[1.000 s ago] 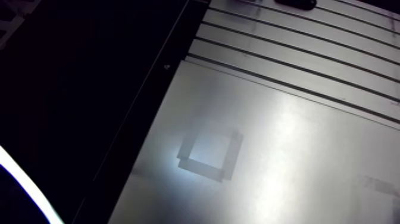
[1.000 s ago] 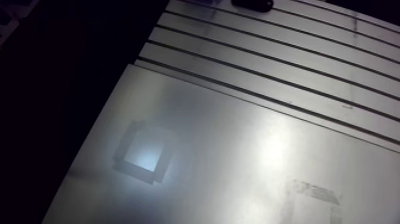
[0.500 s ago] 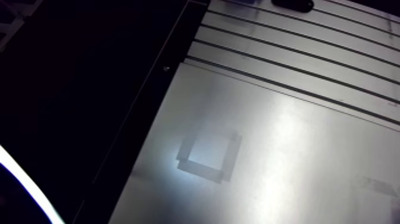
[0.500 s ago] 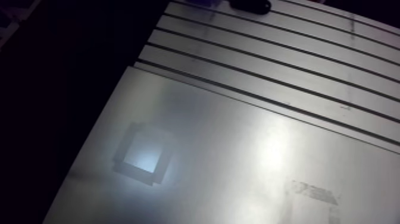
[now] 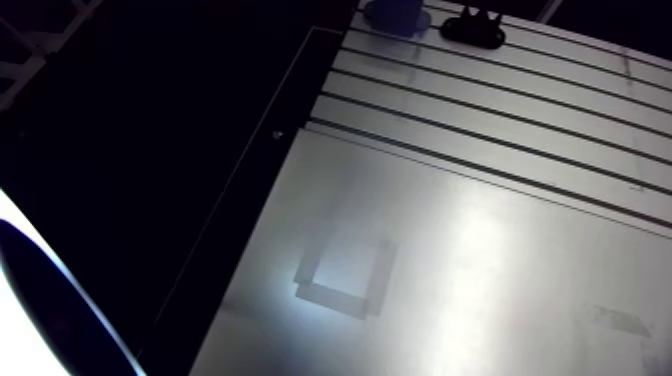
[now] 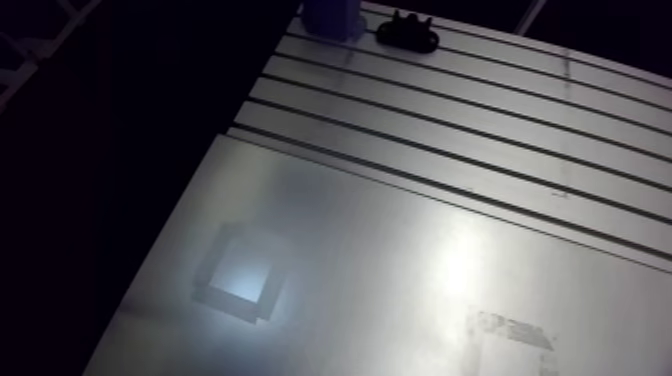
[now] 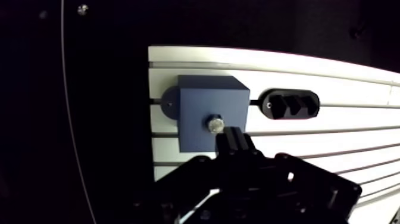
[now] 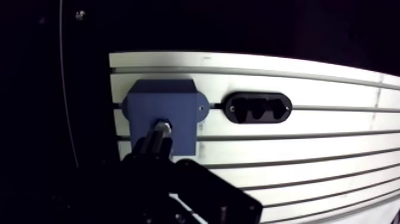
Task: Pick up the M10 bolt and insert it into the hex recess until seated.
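In the arm view, the slotted desk carries a blue block at its far edge. A black holder stands just beside the block, and a taped square outline lies well apart on the plain plate. Neither the end effector nor the bolt shows here.

In the wrist view, the end effector has its fingers drawn narrowly together, clamped on the M10 bolt. The bolt's bright end shows just past the fingertips, over the blue block's face. The hex recess is hidden behind it, so I cannot tell whether it has entered.

The bolt is likely steel: stiff, dense for its size, and smooth enough to twist in the grip. A hold across the shank, leaving the hex head free, probably suits best.
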`<state>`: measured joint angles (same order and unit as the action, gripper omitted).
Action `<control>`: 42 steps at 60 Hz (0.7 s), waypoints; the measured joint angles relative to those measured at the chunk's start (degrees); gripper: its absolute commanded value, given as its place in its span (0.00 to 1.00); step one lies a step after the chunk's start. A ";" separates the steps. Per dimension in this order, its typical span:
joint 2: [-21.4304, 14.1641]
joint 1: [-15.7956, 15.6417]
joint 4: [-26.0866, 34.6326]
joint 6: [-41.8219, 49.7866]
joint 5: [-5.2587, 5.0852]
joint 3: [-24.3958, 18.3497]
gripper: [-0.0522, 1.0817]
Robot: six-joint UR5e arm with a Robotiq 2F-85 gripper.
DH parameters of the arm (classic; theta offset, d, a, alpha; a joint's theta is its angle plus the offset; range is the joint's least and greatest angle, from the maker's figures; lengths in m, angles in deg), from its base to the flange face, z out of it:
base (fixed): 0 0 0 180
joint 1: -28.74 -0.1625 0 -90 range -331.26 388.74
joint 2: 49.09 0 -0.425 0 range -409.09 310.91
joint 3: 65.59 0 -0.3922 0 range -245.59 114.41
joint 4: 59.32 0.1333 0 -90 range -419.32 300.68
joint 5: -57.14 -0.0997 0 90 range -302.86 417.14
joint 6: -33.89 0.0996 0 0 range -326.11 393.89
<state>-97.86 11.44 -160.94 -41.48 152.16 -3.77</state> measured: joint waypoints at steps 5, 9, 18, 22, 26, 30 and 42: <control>-0.27 0.11 -0.01 -0.33 -0.20 0.66 1.00; -0.47 0.16 0.01 -0.83 -0.31 1.17 1.00; -0.76 0.24 0.06 -2.04 -0.48 2.18 1.00; -0.83 0.27 0.07 -2.40 -0.54 2.58 1.00; -0.87 0.29 0.06 -2.66 -0.54 2.91 1.00; -0.88 0.30 -0.02 -2.84 -0.53 3.22 1.00; -0.73 0.40 -0.40 -3.81 -0.42 3.82 1.00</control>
<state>-98.59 11.83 -161.34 -45.29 151.75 0.05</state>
